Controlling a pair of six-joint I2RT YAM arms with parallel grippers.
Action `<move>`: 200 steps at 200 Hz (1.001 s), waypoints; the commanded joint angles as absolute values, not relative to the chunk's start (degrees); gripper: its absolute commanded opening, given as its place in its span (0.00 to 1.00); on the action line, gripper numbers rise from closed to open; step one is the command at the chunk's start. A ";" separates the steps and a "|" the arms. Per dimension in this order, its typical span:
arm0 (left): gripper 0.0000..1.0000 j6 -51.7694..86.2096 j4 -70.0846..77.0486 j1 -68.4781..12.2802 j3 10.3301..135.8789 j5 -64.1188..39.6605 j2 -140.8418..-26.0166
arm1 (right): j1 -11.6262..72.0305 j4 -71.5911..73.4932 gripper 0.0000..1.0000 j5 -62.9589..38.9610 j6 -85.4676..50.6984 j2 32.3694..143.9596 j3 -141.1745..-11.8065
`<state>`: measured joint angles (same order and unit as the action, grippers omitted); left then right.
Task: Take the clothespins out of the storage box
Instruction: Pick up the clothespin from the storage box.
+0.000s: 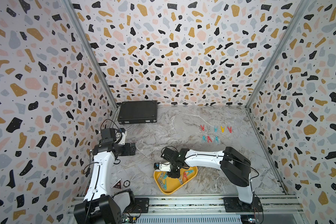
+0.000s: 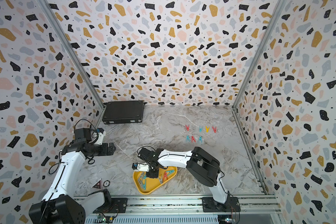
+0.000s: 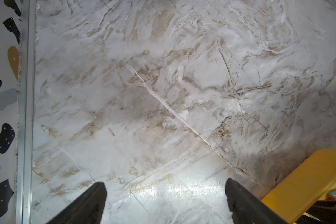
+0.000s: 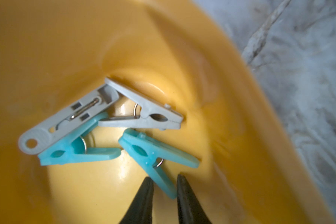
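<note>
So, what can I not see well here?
In both top views the right arm's wrist covers the middle of the storage box; any clothespins beneath are hidden.
Right wrist view: the right claw flanks one leg of a teal clothespin; grip unclear.
Left wrist view: the frame edge cuts the storage box.
In a top view, print on the triangular sticker is too small.

Eight clothespins (image 1: 209,139) lie on the desk (image 1: 182,120): three red, three teal, one yellow, one pale grey; at least seven more show in the one storage box (image 1: 169,192); one black case (image 1: 137,112).
</note>
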<state>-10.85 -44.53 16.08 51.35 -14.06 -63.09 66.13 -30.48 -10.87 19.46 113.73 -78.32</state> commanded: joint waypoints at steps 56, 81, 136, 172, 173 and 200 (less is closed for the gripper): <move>1.00 -10.59 -43.64 16.44 51.87 -14.50 -63.37 | 66.18 -32.18 0.06 -10.56 17.08 107.21 -74.67; 1.00 -10.63 -43.72 16.44 51.92 -14.59 -63.58 | 66.18 -32.07 0.04 -10.71 16.45 106.03 -73.57; 1.00 -10.58 -43.72 16.44 51.87 -14.60 -63.50 | 66.18 -32.69 0.00 -10.25 14.61 101.23 -71.43; 1.00 -10.63 -43.77 16.49 51.86 -14.68 -63.52 | 66.18 -31.66 0.00 -9.13 12.08 95.59 -68.62; 1.00 -10.59 -43.77 16.46 51.90 -14.68 -63.53 | 66.18 -31.65 0.00 -9.14 11.97 95.59 -68.59; 1.00 -10.59 -43.74 16.47 51.92 -14.81 -63.41 | 66.04 -31.41 0.00 -9.58 9.43 91.08 -67.07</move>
